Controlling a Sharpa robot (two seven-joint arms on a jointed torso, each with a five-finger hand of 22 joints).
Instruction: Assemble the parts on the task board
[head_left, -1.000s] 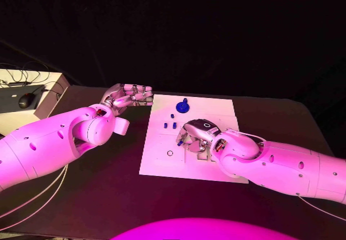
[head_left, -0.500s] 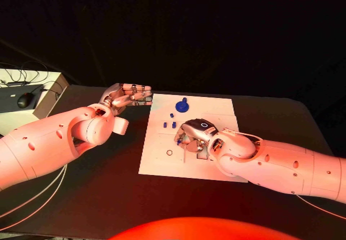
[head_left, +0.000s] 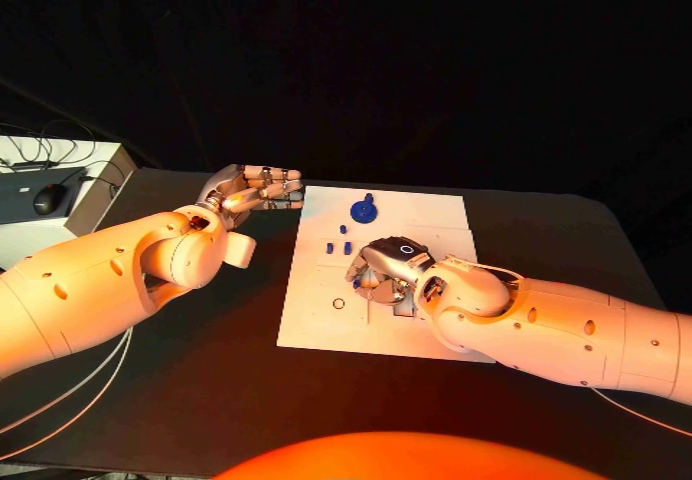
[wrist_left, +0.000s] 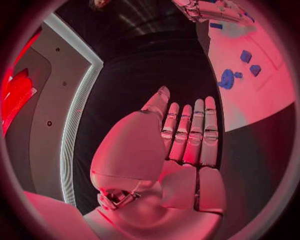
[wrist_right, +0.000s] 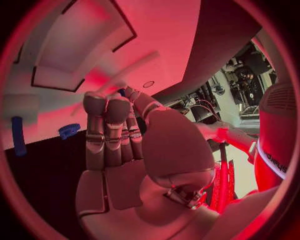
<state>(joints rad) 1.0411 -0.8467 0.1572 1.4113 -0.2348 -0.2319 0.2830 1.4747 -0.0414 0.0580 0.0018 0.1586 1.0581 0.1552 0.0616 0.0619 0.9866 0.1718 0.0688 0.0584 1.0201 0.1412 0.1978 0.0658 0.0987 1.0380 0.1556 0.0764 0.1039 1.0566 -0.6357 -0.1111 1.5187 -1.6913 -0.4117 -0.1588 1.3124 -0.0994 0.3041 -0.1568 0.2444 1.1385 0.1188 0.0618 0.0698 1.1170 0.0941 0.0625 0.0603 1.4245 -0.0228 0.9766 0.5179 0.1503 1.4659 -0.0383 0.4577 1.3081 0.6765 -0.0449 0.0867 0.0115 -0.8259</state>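
— Two robot hands, yes? What is the nearer one doing?

— The right robot hand (head_left: 389, 268) is low over the task board (head_left: 433, 215), palm turned down, with its fingers (wrist_right: 105, 107) curled toward the thumb. In the right wrist view a blue speck (wrist_right: 120, 92) shows just at the fingertips. It may be a part pinched there, but I cannot tell whether the hand really grasps it or only touches it.

— Why so low?

— I judge it is working on one part at the board, either seating it or lifting it. The fine work needs the fingertips close to the plate. A small dark ring (head_left: 339, 303) lies on the board just beside this hand, on its near side.

— And beyond that hand?

— Just past its fingers, some small blue parts (head_left: 339, 248) stand close together on the board. A little farther from it lies the round blue part (head_left: 365, 212), well apart from the fingers. All of these seem to wait for their turn, so I think the assembly is not finished.

— And the other hand?

— The left robot hand (head_left: 257, 190) is farthest, beside the far corner of the board, over the dark surface (head_left: 216, 350). It is released: the left wrist view shows its fingers (wrist_left: 195, 135) straight with nothing in them. I suppose it is parked there so that it does not block the right hand.
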